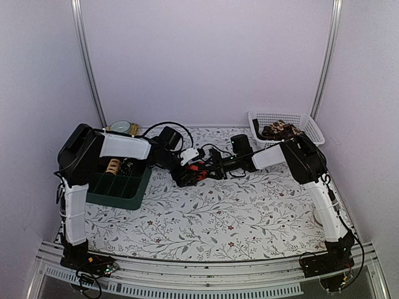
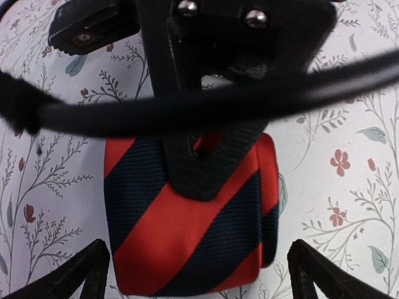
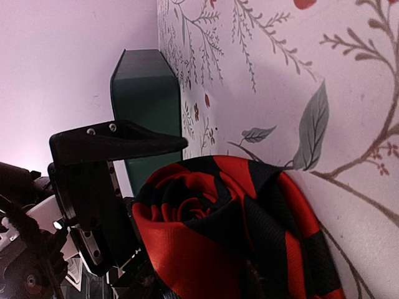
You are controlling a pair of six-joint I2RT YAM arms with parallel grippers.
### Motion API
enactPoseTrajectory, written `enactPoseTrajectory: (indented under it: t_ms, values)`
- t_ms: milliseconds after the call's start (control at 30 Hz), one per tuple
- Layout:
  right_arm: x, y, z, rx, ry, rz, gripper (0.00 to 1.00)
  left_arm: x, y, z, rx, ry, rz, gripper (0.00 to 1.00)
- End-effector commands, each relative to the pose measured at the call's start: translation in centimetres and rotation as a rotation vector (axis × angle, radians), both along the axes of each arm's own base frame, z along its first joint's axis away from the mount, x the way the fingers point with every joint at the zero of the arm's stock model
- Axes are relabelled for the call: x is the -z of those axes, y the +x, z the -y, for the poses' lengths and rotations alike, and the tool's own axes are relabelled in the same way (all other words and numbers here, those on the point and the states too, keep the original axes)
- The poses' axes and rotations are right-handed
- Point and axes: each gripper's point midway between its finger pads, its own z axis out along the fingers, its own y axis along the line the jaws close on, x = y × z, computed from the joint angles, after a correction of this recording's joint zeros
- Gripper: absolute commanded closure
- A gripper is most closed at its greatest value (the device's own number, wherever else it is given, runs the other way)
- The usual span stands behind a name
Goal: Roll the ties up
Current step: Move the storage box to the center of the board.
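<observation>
The red tie (image 2: 187, 237) with dark stripes is rolled into a fat little coil. It lies on the flowery table cloth (image 2: 349, 187). The right gripper (image 1: 207, 168) holds the coil, its jaws partly closed on it. One of its black fingers (image 2: 198, 171) lies across the top of the roll. The left gripper (image 2: 199, 271) is open very wide. Its two tips stand one on each side of the coil and do not touch it. Past the left gripper sits a green tray (image 3: 146, 93). Far back from the right gripper, near its arm's elbow, is a white basket (image 1: 312, 124) with brown ties (image 1: 278, 130) inside.
</observation>
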Motion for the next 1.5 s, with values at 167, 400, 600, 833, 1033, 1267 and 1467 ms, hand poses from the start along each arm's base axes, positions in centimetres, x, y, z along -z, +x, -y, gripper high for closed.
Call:
enactPoseTrajectory:
  t_ms: [167,400,600,833,1033,1267,1467]
  values:
    - [5.3,-0.1,0.8,0.032,-0.074,-0.092,0.62,2.2,1.6,0.8,-0.049,0.014,-0.006,0.00]
    - [5.5,-0.1,0.9,0.035,-0.082,-0.095,0.60,1.6,1.1,1.9,-0.032,-0.054,-0.027,0.02]
    - [5.6,-0.1,0.9,0.037,-0.083,-0.095,0.58,0.7,1.2,2.5,-0.023,-0.110,-0.022,0.08]
    - [5.6,0.0,0.8,0.037,-0.080,-0.097,0.57,1.7,1.5,2.4,-0.044,-0.082,-0.047,0.33]
    - [5.0,0.1,0.6,0.033,-0.071,-0.090,0.42,2.7,1.2,2.3,-0.048,-0.057,-0.067,0.54]
    - [5.0,0.2,-0.2,0.026,-0.067,-0.093,0.39,3.0,0.6,2.7,-0.034,-0.061,-0.075,0.62]
    - [5.8,-0.1,-0.7,0.021,-0.075,-0.102,0.43,2.8,-0.6,3.2,0.019,-0.089,-0.104,0.61]
